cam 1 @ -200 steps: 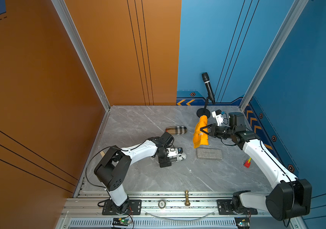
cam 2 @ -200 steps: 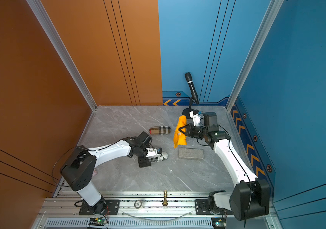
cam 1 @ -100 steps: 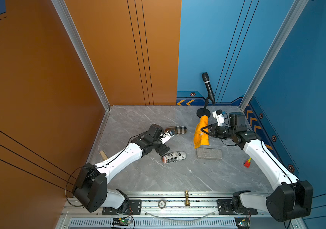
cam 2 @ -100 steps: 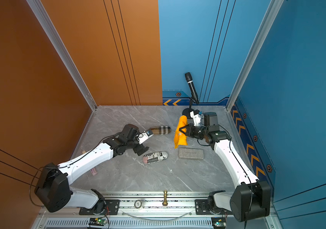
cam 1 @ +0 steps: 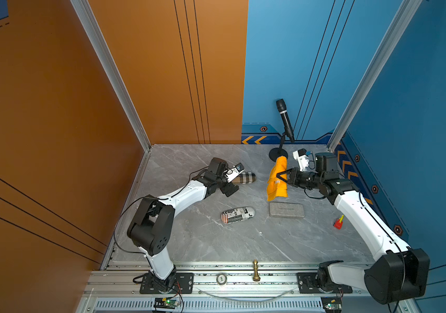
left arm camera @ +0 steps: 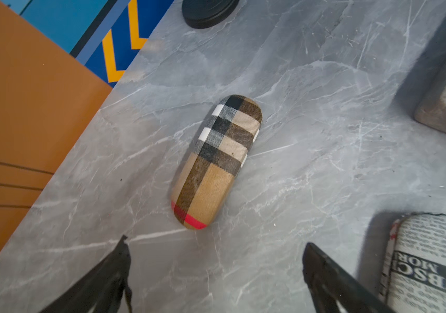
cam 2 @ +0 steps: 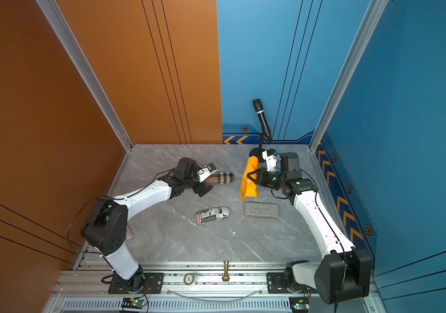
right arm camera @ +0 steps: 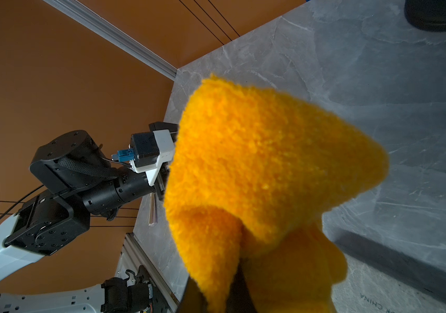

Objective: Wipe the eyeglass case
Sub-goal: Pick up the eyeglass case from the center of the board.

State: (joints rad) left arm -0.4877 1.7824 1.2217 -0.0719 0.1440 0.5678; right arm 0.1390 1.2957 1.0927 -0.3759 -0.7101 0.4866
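Hanging from the right gripper (cam 1: 282, 177), whose fingers are pinched tight on its middle, an orange cloth (cam 1: 277, 189) droops over the marble table (cam 1: 243, 244), near a grey case (cam 1: 286, 210). The plaid case (left arm camera: 216, 162) lies flat toward the table's back, between cloth and left gripper (left arm camera: 216, 241). That gripper's fingers stand wide apart and empty, aimed at the case's red-striped end without touching it. A newsprint case (cam 1: 238, 215) lies nearer the front, apart from both.

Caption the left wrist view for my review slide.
Open left gripper lined up with the plaid eyeglass case lying on the marble table.
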